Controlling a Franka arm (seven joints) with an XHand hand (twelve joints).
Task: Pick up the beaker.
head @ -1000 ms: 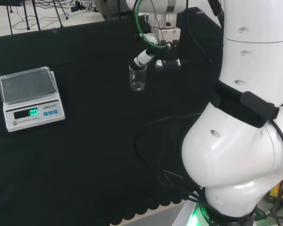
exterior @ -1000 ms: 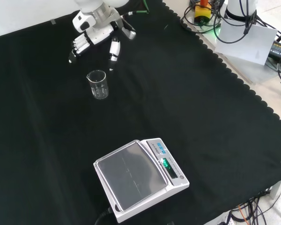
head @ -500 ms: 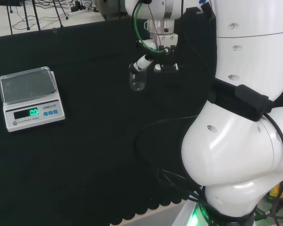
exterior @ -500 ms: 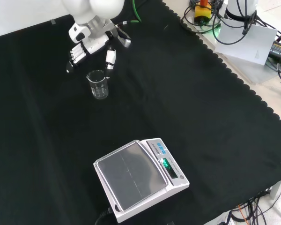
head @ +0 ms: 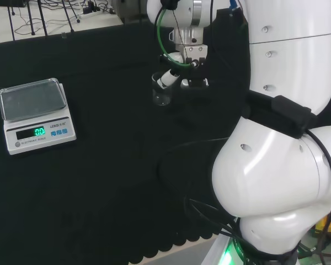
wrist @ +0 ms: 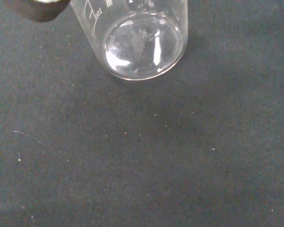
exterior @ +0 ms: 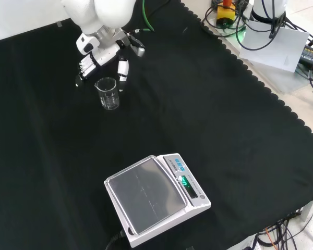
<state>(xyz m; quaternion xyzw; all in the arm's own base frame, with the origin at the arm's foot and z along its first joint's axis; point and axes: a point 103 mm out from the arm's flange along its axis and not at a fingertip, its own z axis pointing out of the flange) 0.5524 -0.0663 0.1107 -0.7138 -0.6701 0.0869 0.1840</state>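
Robot hand point(exterior: 101, 52) poised at beaker point(exterior: 108, 94) rim, fingers spread and nearly straight, nothing grasped; beaker upright on black cloth point(exterior: 208, 120) just below fingertips, apparently empty. Risk: thumb closing off-centre could tip or skid light clear glass. Printed graduation marks visible on beaker wall, unreadable. Scale point(exterior: 155, 199) well apart, green display lit
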